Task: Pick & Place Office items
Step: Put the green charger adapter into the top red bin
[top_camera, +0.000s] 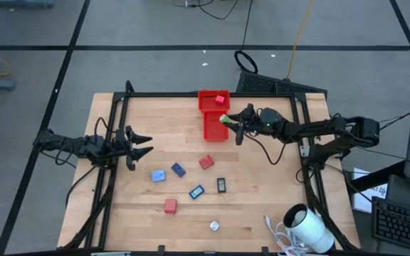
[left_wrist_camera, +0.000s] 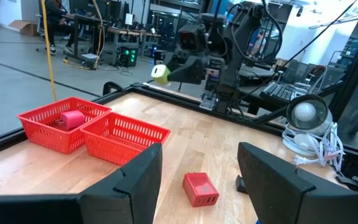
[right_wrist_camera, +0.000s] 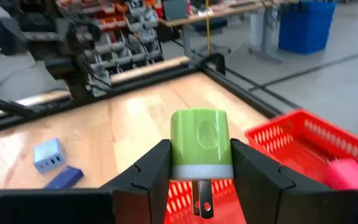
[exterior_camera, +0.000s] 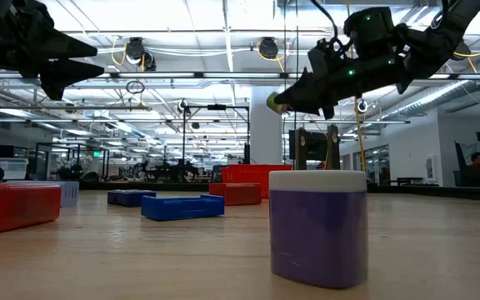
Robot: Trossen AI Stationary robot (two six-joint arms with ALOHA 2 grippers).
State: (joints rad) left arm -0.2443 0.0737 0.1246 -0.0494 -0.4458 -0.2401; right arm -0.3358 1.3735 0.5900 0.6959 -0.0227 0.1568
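Low view, nearest the lens: a purple piece (exterior_camera: 318, 226) with a white top band stands upright on the wooden table (top_camera: 262, 206) at lower centre-right and blocks part of the table behind it; in the high view it is the small whitish item (top_camera: 214, 226) at the lower centre. Farther in, high view, 6 more pieces lie apart from each other in the centre: a red one (top_camera: 170, 206), a blue one with a light face (top_camera: 196, 191), a black one (top_camera: 221, 185), a light-blue one (top_camera: 158, 175), a dark blue one (top_camera: 178, 169) and a second red one (top_camera: 206, 162). A big white cylinder (top_camera: 309, 227) with coiled cable sits at the lower right corner. The left gripper (top_camera: 142, 143) hangs at centre-left, fingers spread wide and holding nothing. The right gripper (top_camera: 225, 119) is in the upper centre, above the right edge of the red tray (top_camera: 206, 130), its fingers closed on a green-white plug (right_wrist_camera: 201, 144): green rounded body, white base band, 2 metal prongs pointing down, clear of the tray in the left wrist view. The tray has 2 compartments; the farther one, toward the top of the frame, holds a pink-red piece (top_camera: 220, 99), the nearer one shows no item. Beyond the table, grey floor and cables.
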